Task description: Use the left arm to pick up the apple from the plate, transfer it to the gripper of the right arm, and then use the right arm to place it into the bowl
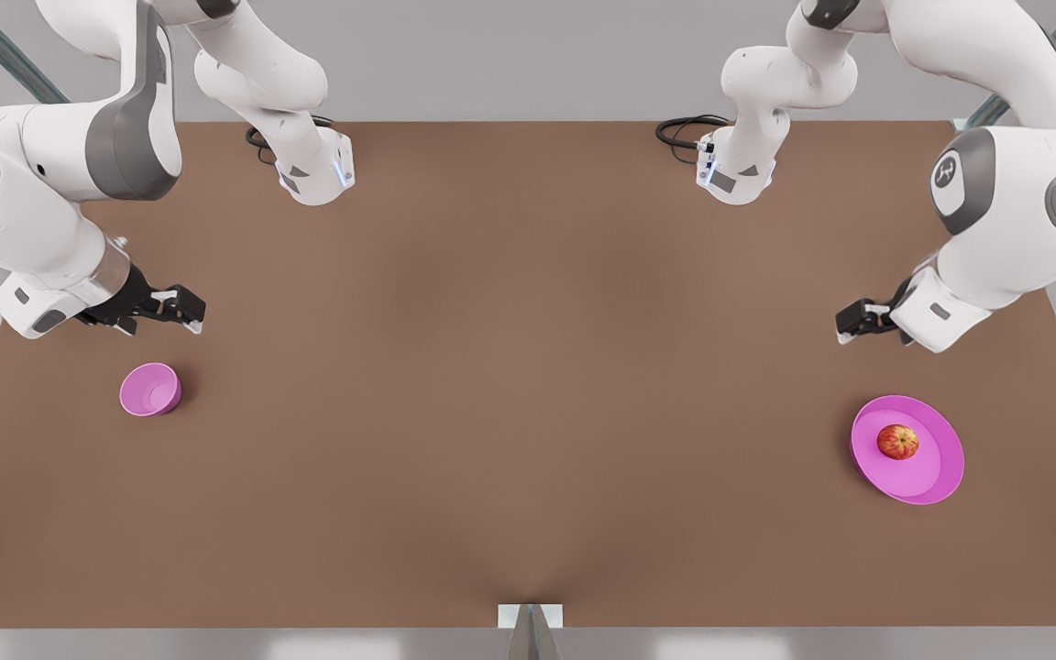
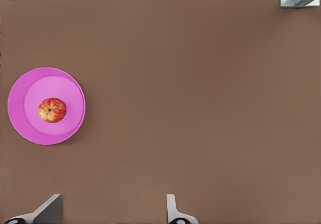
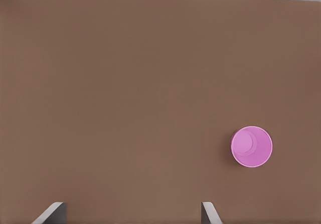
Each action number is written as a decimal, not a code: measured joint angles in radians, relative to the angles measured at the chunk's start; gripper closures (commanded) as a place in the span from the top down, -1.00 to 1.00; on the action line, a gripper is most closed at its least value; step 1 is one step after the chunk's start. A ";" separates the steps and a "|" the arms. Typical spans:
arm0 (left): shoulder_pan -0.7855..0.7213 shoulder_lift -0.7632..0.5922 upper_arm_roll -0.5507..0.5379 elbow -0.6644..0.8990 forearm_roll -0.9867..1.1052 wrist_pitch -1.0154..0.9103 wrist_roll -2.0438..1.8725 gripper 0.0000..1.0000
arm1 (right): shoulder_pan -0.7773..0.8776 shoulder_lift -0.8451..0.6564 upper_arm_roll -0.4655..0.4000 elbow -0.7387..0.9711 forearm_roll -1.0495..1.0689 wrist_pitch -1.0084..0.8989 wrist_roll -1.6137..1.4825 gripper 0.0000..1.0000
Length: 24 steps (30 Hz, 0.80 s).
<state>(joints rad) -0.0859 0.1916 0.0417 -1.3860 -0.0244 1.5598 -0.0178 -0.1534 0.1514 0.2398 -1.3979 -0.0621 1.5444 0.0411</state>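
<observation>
Front view, near to far. Toward the lower right of the frame, the apple (image 1: 897,442) sits on the magenta plate (image 1: 936,477), slightly toward the plate's upper-left part, upright on the dish floor and touched by no gripper. Toward the lower left of the frame, well apart from the plate, the small deep bowl (image 1: 150,390) stands upright on the brown table (image 1: 510,385) with nothing inside.

Farther back, at the right of the frame, the left gripper (image 1: 844,326) hangs above the table, up and slightly left of the plate, near it but not over it. Its fingers are spread wide and hold nothing; in the left wrist view the two fingertips (image 2: 172,209) stand apart over bare table, while the apple (image 2: 51,110) rests on the plate (image 2: 20,128) off to the side, outside the gap between them.

At the left of the frame, the right gripper (image 1: 189,316) hangs just up and right of the bowl, clear of its rim. It too is released and empty: the right wrist view shows its fingertips (image 3: 208,213) parted over bare table, with the bowl (image 3: 251,146) beside them and not between them.

Farthest back, at the upper edge of the table, the two arm bases (image 1: 317,170) are mounted with black cables (image 1: 684,133) beside them.
</observation>
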 measured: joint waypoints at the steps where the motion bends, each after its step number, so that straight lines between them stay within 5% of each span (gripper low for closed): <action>1: 0.001 0.006 0.001 0.000 0.001 0.003 0.002 1.00 | 0.000 0.000 0.000 0.000 0.000 0.001 0.001 1.00; 14: 0.334 0.271 0.023 -0.290 -0.071 0.478 0.217 1.00 | 0.001 0.000 -0.001 0.000 -0.001 0.003 0.005 1.00; 24: 0.363 0.408 0.024 -0.294 -0.077 0.733 0.471 1.00 | 0.002 -0.001 0.000 0.000 -0.001 0.003 0.002 1.00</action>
<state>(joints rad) 0.2769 0.5997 0.0659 -1.6802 -0.1017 2.2929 0.4534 -0.1518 0.1503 0.2400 -1.3979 -0.0635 1.5478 0.0432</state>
